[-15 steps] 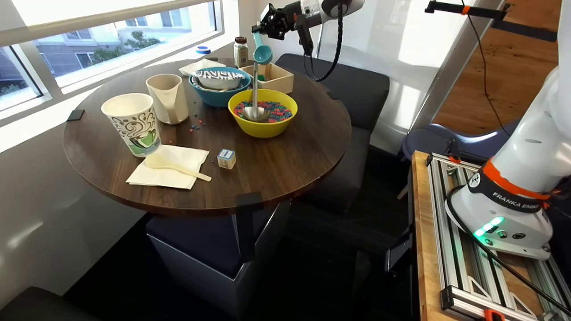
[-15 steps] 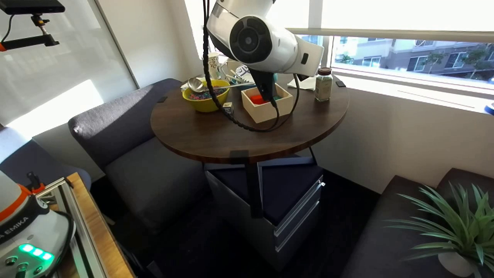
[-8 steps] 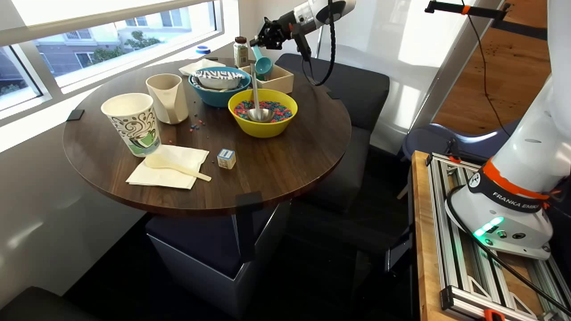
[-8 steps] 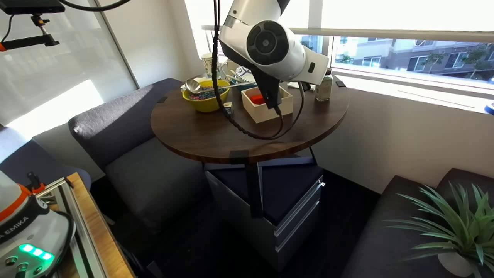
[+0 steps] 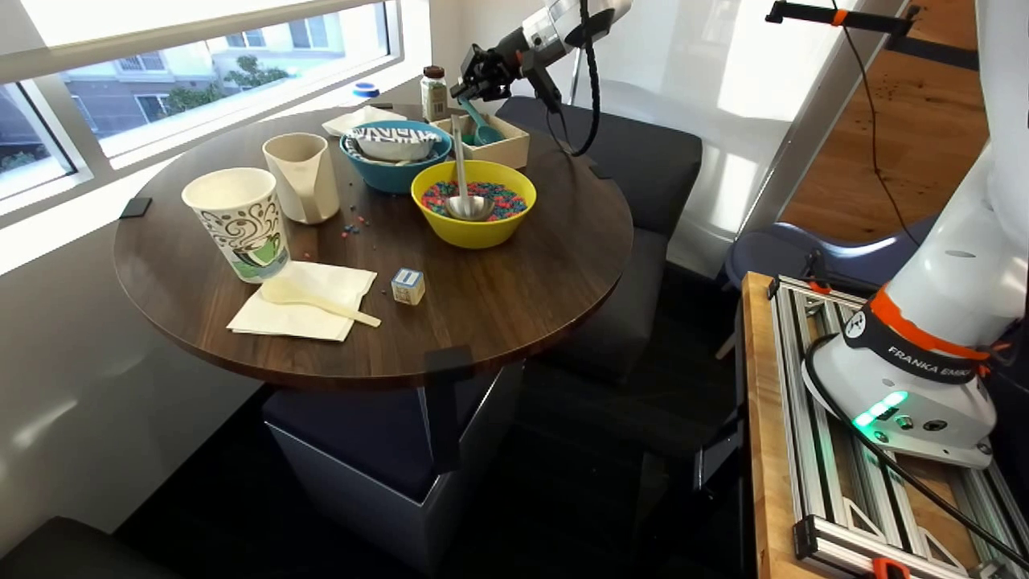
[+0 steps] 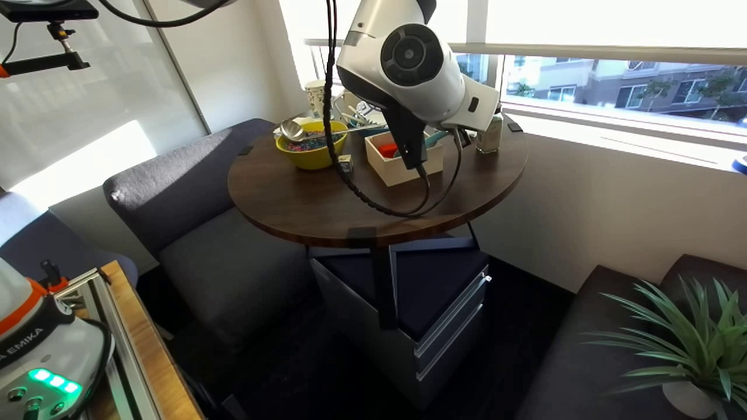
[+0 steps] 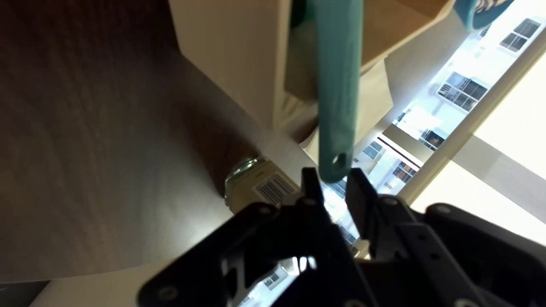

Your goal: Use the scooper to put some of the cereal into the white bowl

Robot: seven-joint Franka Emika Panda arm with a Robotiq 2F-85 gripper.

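in an exterior view: round dark-brown wood-grain table (image 5: 547, 273). sitting straight on it: yellow bowl (image 5: 474, 235), blue bowl (image 5: 384, 174) near it, open wooden box (image 5: 512, 149), lidded jar (image 5: 435, 96) upright near the box. paper cup (image 5: 251, 241) upright, cream pitcher (image 5: 315, 193) near it. napkin (image 5: 338, 281) just beside the cup, letter block (image 5: 408, 287) near that. second napkin (image 5: 342, 122) window side. stray cereal bits (image 5: 351, 232) near the pitcher. black pieces (image 5: 448, 362) at the rim.

Daylight comes through the window (image 5: 225, 72) by one edge of the table (image 5: 522, 281); in both exterior views the blind (image 6: 613, 20) is burnt out to white; sun patches glare on the wall (image 5: 739, 64) past the far edge; below the near edge the floor (image 5: 579, 498) is almost black; in the wrist view a pale sheen lies near the table's edge, the blurred gripper (image 7: 333, 174) nearly a silhouette, the scooper (image 7: 339, 85) slightly soft
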